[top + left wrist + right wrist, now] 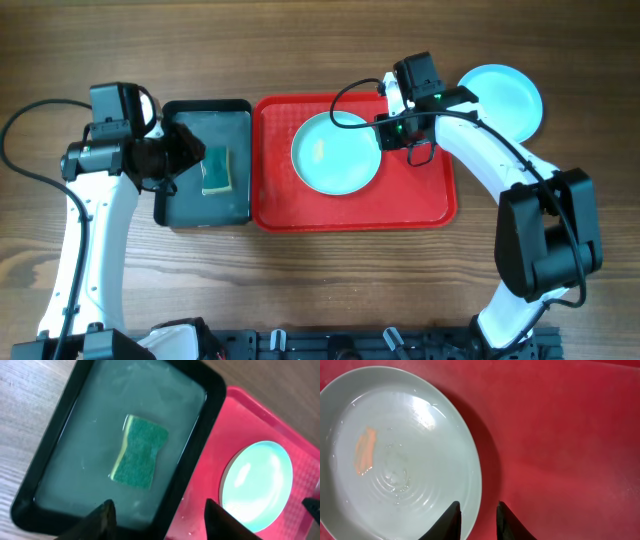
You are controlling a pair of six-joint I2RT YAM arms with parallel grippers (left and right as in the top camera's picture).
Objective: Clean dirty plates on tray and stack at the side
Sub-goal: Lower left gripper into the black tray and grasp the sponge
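Note:
A pale aqua plate (335, 152) lies on the red tray (430, 205); an orange smear (366, 451) and water streaks mark its inside (395, 455). My right gripper (388, 130) (477, 520) has its jaws narrowed over the plate's right rim, one finger on the plate side and one on the tray side. A second aqua plate (503, 100) rests on the table right of the tray. My left gripper (188, 155) (160, 517) hangs open over the black tray, just short of the green sponge (139, 451), with nothing between its fingers.
The black tray (172, 215) (50, 455) with the sponge (216, 172) in it stands against the red tray's left edge. Wooden table surrounds both trays. The red tray's floor (570, 435) right of the plate is bare.

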